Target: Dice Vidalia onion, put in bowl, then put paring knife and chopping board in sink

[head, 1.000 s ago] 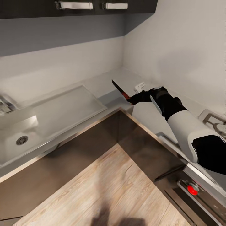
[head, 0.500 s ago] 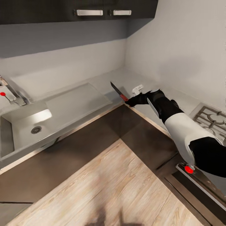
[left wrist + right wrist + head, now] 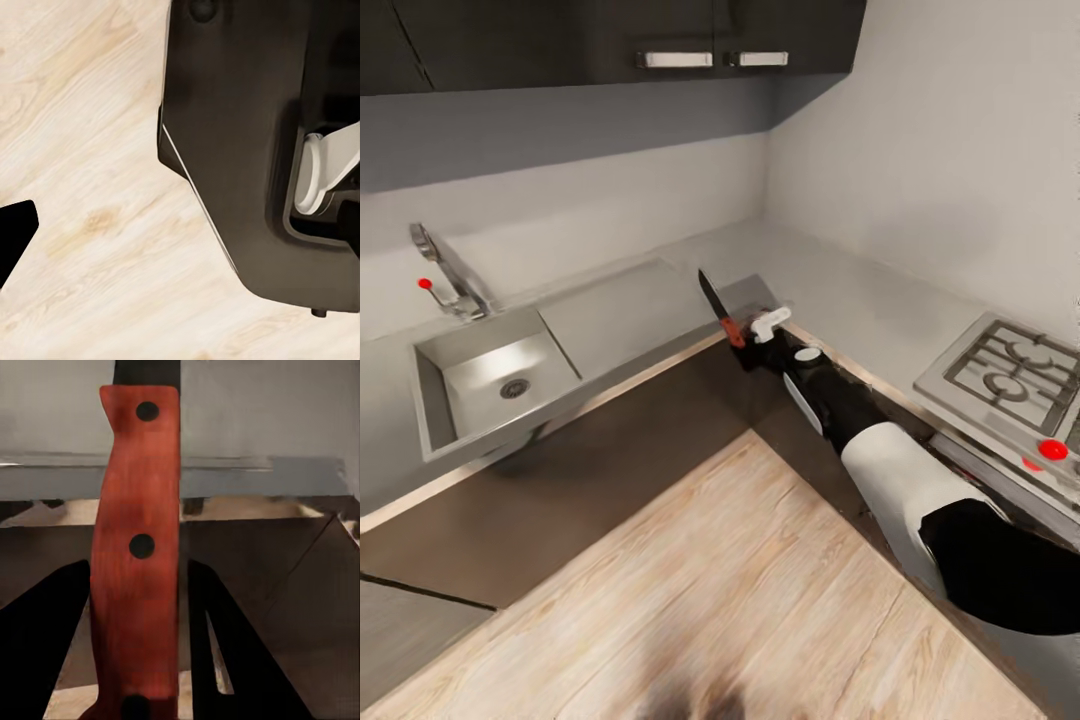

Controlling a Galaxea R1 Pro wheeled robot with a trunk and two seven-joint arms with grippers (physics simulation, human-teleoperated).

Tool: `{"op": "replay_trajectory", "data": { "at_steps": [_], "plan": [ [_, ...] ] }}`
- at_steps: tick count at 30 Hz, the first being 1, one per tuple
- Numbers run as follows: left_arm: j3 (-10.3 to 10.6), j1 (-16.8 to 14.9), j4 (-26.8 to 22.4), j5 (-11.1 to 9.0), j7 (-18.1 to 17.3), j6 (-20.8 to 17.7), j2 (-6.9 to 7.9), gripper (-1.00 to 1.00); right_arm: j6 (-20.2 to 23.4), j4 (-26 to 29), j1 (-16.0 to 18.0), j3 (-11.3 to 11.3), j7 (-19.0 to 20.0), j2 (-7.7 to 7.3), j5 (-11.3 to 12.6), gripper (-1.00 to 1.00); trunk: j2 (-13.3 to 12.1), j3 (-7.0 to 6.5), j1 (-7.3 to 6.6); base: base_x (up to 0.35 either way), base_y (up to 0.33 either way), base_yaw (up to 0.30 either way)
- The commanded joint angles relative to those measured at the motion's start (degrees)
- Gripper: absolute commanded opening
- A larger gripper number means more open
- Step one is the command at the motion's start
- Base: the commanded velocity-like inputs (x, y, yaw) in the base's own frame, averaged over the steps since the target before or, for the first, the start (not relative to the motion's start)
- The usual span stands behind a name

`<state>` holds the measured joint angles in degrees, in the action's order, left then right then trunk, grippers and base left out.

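My right gripper [image 3: 748,345] is shut on the paring knife [image 3: 717,305] by its red handle. The dark blade points up and away over the front edge of the countertop [image 3: 840,290], at its inner corner. In the right wrist view the red riveted handle [image 3: 139,547] stands between my dark fingers [image 3: 45,645]. The steel sink [image 3: 480,385] lies to the left, its basin bare around the round drain [image 3: 514,388]. One finger [image 3: 15,232] of my left gripper hangs over the wood floor, set wide. The Vidalia onion, chopping board and bowl are out of view.
A chrome tap [image 3: 448,268] with a red-knobbed lever stands behind the basin, and a flat drainboard [image 3: 620,315] lies between basin and knife. A gas hob [image 3: 1010,375] with a red knob sits at the right. Dark cabinets [image 3: 610,40] hang overhead. The robot's dark base [image 3: 240,135] stands close.
The camera has swung, so the sink and tap now show further right and more of the hob is in view. My right arm has drawn back toward me, still holding the knife.
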<state>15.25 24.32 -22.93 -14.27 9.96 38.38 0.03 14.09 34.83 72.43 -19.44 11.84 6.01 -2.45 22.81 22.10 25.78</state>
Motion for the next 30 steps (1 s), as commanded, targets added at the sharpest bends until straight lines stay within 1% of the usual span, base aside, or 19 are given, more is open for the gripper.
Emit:
{"op": "replay_trajectory", "data": {
  "at_steps": [1, 4, 6, 7, 9, 10, 11, 13, 14, 16, 17, 18, 22, 25, 28, 30],
  "plan": [
    [0.5, 0.0, -0.1, -0.5, 0.3, 0.1, 0.06, 1.0, 0.0, 1.4, -1.0, 0.0, 0.1, 0.07, 0.3, -1.0, 0.1, -0.01, 0.01, -0.264, 0.062, 0.0],
    [0.5, 0.0, -0.1, -0.5, 0.3, 0.2, 0.06, 1.0, -0.4, 5.8, -4.1, 0.0, -0.1, 0.01, 1.6, -1.0, 0.1, -0.28, 0.01, -0.161, 0.031, 0.0],
    [0.5, 0.0, -0.2, -0.5, 0.2, 0.3, 0.06, 1.0, -0.4, 12.7, -9.5, 0.0, -0.3, -0.22, 2.1, -1.0, 0.1, -0.46, 0.01, -0.042, 0.008, 0.0],
    [0.5, 0.0, -0.2, -0.5, 0.2, 0.3, 0.06, 1.0, -0.4, 14.0, -10.5, 0.0, -0.4, -0.27, 2.1, -1.0, 0.1, -0.55, 0.01, -0.023, 0.004, 0.0],
    [0.5, 0.0, -0.1, -0.5, 0.2, 0.3, 0.07, 1.0, -0.3, 20.1, -15.4, 0.1, -0.8, -0.71, 2.1, -1.0, 0.1, -0.73, 0.01, -0.012, 0.002, 0.0],
    [0.5, 0.0, -0.2, -0.5, 0.2, 0.3, 0.07, 1.0, -0.3, 23.4, -17.9, 0.1, -1.4, -0.98, 2.0, -1.0, 0.1, -0.82, 0.01, -0.006, 0.001, 0.0],
    [0.5, 0.0, -0.2, -0.5, 0.2, 0.3, 0.1, 1.0, 0.0, 28.7, -21.6, 0.1, -2.7, -1.45, 2.0, -1.0, 0.1, -0.91, 0.01, -0.003, 0.001, 0.0],
    [0.5, 0.0, -0.2, -0.5, 0.2, 0.3, 0.18, 1.0, 0.6, 35.1, -25.9, 0.1, -5.1, -2.32, 2.0, -1.0, 0.1, -1.09, 0.01, -0.002, 0.0, 0.0],
    [0.5, 0.0, -0.2, -0.5, 0.2, 0.3, 0.21, 1.0, 0.9, 36.3, -27.0, 0.1, -5.7, -2.51, 2.0, -1.0, 0.1, -1.18, 0.01, -0.001, 0.0, 0.0],
    [0.5, 0.0, -0.2, -0.5, 0.2, 0.3, 0.37, 1.0, 1.7, 39.4, -30.1, 0.1, -7.3, -2.97, 2.1, -1.0, 0.1, -1.35, 0.01, 0.0, 0.0, 0.0],
    [0.5, 0.0, -0.2, -0.5, 0.2, 0.3, 0.46, 1.0, 2.0, 40.2, -31.0, 0.1, -7.8, -3.08, 2.1, -1.0, 0.1, -1.44, 0.01, 0.0, 0.0, 0.0],
    [0.5, 0.0, -0.2, -0.5, 0.2, 0.4, 0.87, 1.0, 2.2, 41.1, -32.1, 0.1, -8.3, -3.17, 2.1, -1.0, 0.1, -1.53, 0.01, 0.0, 0.0, 0.0],
    [0.4, 0.0, -0.2, -0.5, 0.2, 0.4, 1.71, 1.0, 2.5, 42.6, -32.8, 0.0, -8.7, -3.2, 2.1, -1.0, 0.1, -1.89, 0.01, 0.0, 0.0, 0.022],
    [0.4, 0.0, -0.2, -0.6, 0.3, 0.4, 2.02, 1.0, 2.6, 43.0, -32.9, 0.0, -8.8, -3.16, 2.1, -1.0, 0.1, -2.16, 0.01, 0.0, 0.0, 0.069],
    [0.4, 0.0, -0.2, -1.3, 0.3, 0.4, 2.36, 1.0, 2.7, 43.1, -33.0, 0.0, -9.3, -3.13, 2.2, -1.0, 0.1, -2.43, 0.01, 0.0, 0.0, 0.107],
    [0.4, 0.0, -0.3, -2.4, 0.3, 0.4, 2.56, 1.0, 2.7, 43.2, -33.0, -0.1, -10.4, -3.08, 2.2, -1.0, 0.1, -2.61, 0.01, 0.0, 0.0, 0.128]
  ]
}}
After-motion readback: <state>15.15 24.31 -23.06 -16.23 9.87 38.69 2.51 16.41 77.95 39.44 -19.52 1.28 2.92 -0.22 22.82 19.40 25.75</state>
